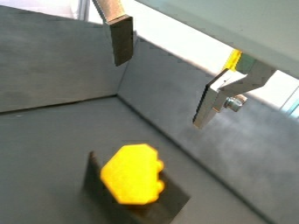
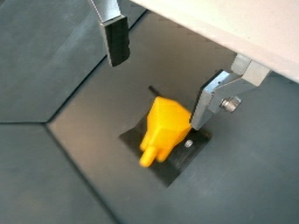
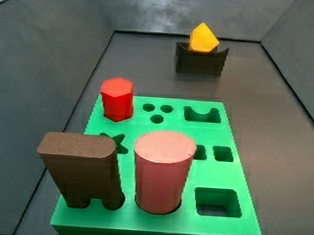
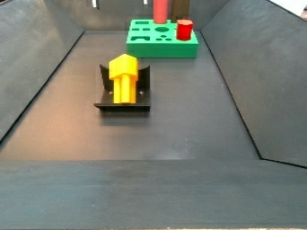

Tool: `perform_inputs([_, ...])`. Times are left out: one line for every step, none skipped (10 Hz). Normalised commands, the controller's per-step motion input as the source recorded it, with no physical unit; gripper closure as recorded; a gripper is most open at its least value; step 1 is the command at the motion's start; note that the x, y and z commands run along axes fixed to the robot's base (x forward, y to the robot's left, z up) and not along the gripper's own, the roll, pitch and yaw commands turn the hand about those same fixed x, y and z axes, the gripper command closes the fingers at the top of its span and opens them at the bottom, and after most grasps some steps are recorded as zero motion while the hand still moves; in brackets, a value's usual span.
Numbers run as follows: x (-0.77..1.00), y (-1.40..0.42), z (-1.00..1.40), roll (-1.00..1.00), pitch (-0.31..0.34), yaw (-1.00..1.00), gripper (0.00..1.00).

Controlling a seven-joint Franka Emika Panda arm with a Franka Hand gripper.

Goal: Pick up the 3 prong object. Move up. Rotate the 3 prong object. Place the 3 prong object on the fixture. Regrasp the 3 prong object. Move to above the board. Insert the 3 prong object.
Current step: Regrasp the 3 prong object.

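Observation:
The yellow 3 prong object [image 3: 202,36] lies in the notch of the dark fixture [image 3: 200,61], at the far end of the bin from the green board [image 3: 142,225]. It shows in both wrist views [image 1: 132,172] [image 2: 163,129] and in a side view [image 4: 122,74], lying lengthwise on the fixture [image 4: 122,101]. My gripper [image 1: 162,92] [image 2: 158,94] is open and empty, above the object and apart from it. Both fingers are well above the object. The gripper does not show clearly in the side views.
On the board [image 4: 144,40] stand a red hexagonal peg [image 3: 117,99], a big brown block [image 3: 77,167] and a pink cylinder [image 3: 164,172]. Three small round holes [image 3: 157,113] lie beside the peg. Sloping grey walls enclose the dark floor [image 4: 156,135].

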Motion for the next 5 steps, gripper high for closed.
perform_inputs([0.07, -0.03, -0.02, 1.00, 0.069, 0.05, 0.00])
perform_inputs([0.08, -0.03, -0.02, 1.00, 0.084, 0.05, 0.00])
perform_inputs([0.09, -0.04, -0.01, 1.00, 0.134, 0.08, 0.00])
perform_inputs([0.10, -0.04, -0.02, 1.00, 0.158, 0.10, 0.00])
perform_inputs([0.11, -0.04, -0.02, 0.79, 0.164, 0.13, 0.00])
